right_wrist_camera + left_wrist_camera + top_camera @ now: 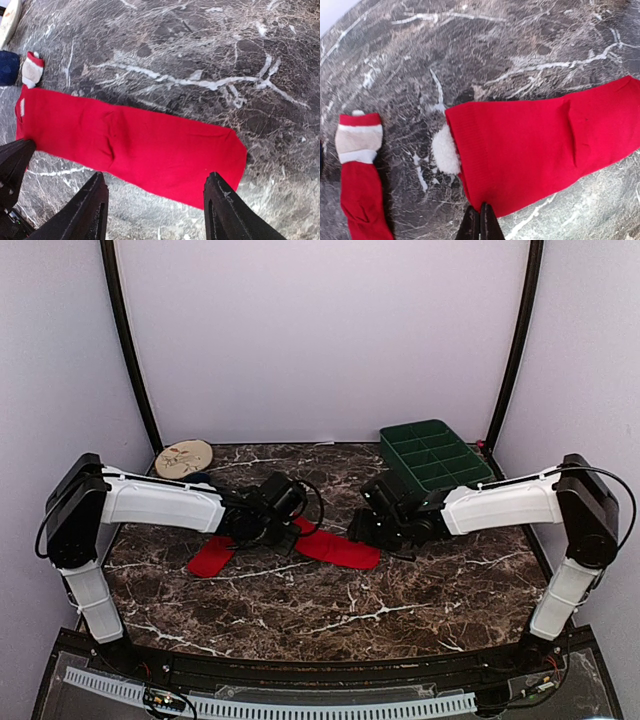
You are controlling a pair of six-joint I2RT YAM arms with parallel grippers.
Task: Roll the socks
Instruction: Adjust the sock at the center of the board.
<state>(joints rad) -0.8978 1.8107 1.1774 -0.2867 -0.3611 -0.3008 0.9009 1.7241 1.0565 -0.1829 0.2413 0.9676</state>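
Observation:
The plain red sock (pixel 337 548) lies flat mid-table, and also shows in the left wrist view (pixel 535 145) and the right wrist view (pixel 135 145). A white pom-pom (pixel 445 149) sits at its cuff. My left gripper (pixel 481 220) is shut, its tips pinching the near corner of that cuff. My right gripper (pixel 160 202) is open and hovers over the sock's toe end, one finger on each side. The second red sock (pixel 211 558) lies to the left, and its white-and-beige cuff (pixel 359 141) shows in the left wrist view.
A green divided tray (pixel 435 455) stands at the back right, behind the right arm. A round tan plate (pixel 184 457) lies at the back left. A dark blue object (pixel 7 67) sits beside the second sock's cuff.

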